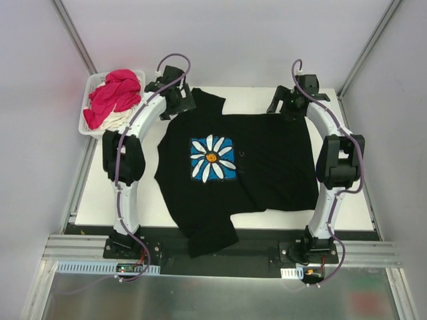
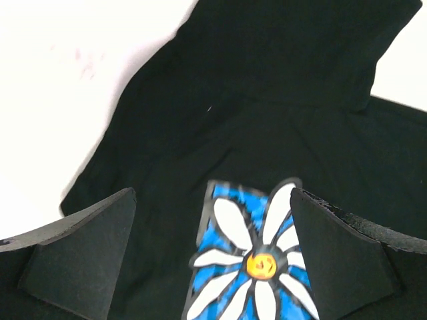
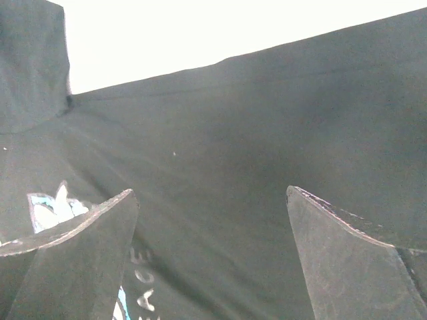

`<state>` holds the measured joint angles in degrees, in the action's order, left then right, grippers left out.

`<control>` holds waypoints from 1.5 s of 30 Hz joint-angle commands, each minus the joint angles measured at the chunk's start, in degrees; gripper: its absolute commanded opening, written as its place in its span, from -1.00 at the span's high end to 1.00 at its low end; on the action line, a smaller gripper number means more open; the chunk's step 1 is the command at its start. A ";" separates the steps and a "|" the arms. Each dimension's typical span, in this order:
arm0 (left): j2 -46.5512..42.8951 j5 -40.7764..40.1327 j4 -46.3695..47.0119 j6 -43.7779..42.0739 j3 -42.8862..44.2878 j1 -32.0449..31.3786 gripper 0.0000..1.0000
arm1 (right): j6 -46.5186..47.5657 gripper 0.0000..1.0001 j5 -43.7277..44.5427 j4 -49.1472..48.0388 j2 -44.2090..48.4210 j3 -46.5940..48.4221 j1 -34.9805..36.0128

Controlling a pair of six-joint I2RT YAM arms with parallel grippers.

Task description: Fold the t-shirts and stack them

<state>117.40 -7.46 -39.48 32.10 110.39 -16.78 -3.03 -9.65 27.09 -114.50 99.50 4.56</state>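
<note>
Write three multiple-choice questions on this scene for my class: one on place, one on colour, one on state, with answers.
1. Where is the white basket?
A. Beside the table's far left corner
B. Between the arm bases
C. Near right
2. The square behind the black t-shirt's daisy is:
A. Red
B. Blue
C. Green
3. The left gripper is:
A. Shut on a sleeve
B. Open
C. Shut on the basket
Answers: 1A, it sits far left; 2B, blue shows around the daisy; 3B, its fingers stand apart, holding nothing.
</note>
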 commanded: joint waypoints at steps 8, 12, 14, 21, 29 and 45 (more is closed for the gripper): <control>16.36 8.77 7.75 1.03 10.73 4.20 -0.95 | -12.89 -0.91 -12.77 -15.13 -13.29 5.97 -4.47; 19.26 11.59 11.44 3.14 10.02 5.52 -0.94 | -12.88 -0.91 -12.14 -17.42 -16.09 5.26 -5.51; 20.67 12.12 13.11 4.02 10.20 6.05 -0.93 | -13.67 -0.91 -12.85 -18.39 -17.51 5.79 -6.14; 23.92 11.51 14.96 6.92 10.81 6.58 -0.93 | -15.08 -0.91 -11.36 -17.69 -21.90 7.81 -8.07; 28.23 10.98 15.05 9.38 15.46 8.07 -0.92 | -16.22 -0.91 -12.76 -12.07 -28.49 16.59 -9.57; 36.93 13.88 16.63 8.42 29.44 10.18 -0.95 | -16.40 -0.91 -15.04 -14.96 -33.51 24.33 -10.01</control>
<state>151.41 6.42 -22.28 40.97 138.47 -7.62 -20.36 -26.37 10.94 -144.46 121.32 -4.91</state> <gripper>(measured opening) 0.971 0.957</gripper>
